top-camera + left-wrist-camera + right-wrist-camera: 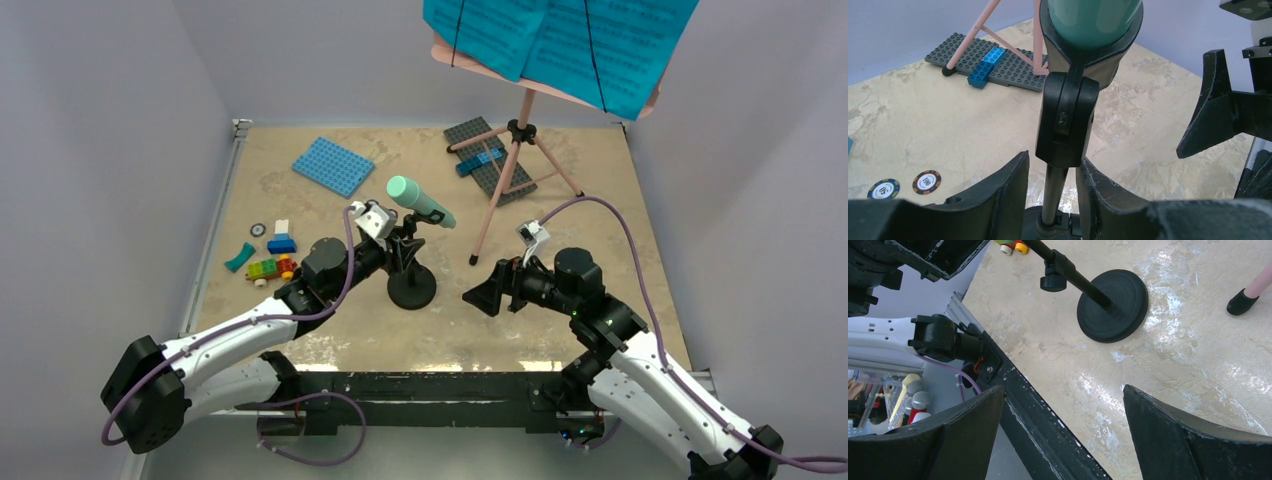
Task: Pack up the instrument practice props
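step in hand, likely: grabbing the small black round-base mic stand (411, 291), mint-green plastic toy microphone (415, 200) clipped on top. left gripper (1053, 161) straddles its pole, gaps both sides, nothing clamped; right gripper (482, 296), at the stand's 3 o'clock, gapes empty. next probably needs a square pinch, then an upright lift.

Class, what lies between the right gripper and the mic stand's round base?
Only bare tabletop between right gripper and round base, shown in the top view.

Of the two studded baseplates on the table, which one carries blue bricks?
The grey baseplate, at the far side beneath the pink music stand. It carries blue bricks; the blue baseplate, to its left, is bare.
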### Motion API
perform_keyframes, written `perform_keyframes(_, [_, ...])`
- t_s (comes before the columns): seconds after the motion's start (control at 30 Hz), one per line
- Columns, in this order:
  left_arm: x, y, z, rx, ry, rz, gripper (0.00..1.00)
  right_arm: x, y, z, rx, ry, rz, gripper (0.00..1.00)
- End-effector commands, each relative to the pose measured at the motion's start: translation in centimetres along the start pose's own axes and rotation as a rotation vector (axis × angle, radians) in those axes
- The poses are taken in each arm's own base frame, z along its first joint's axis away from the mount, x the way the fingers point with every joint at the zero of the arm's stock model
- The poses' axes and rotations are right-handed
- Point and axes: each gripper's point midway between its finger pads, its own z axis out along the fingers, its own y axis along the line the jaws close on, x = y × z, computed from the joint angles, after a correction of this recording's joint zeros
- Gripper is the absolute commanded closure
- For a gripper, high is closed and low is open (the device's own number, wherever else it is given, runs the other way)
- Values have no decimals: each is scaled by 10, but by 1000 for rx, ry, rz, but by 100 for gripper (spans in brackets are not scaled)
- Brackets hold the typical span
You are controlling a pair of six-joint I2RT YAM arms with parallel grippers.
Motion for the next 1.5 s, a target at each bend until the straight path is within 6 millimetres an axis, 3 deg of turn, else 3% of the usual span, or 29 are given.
perform_keyframes(0.0, [-38, -9, 6, 48, -116, 20, 58, -14, 14, -2, -39, -35, -17, 6])
perform_keyframes(0.1, [-43, -14, 6, 75, -129, 23, 66, -13, 14, -1, -45, -30, -10, 6])
perform_keyframes(0.3, [-47, -19, 1, 104, -144, 21, 100, -15, 21, 3, -89, -36, 10, 6])
perform_keyframes(0.6, [-48, -18, -11, 15, -206, -12, 100, -22, 38, 17, -189, -39, 130, 3])
perform_keyframes(0.93, [-33, -20, -19, -123, -246, -34, 100, -15, 39, 48, -276, 1, 244, 11])
perform_keyframes(1.2, [-30, -37, -19, -24, -255, -13, 100, -11, 40, 73, -328, 60, 331, 18])
perform_keyframes(1.47, [-25, -50, -19, 55, -230, 41, 100, -11, 32, 95, -311, 94, 337, 32])
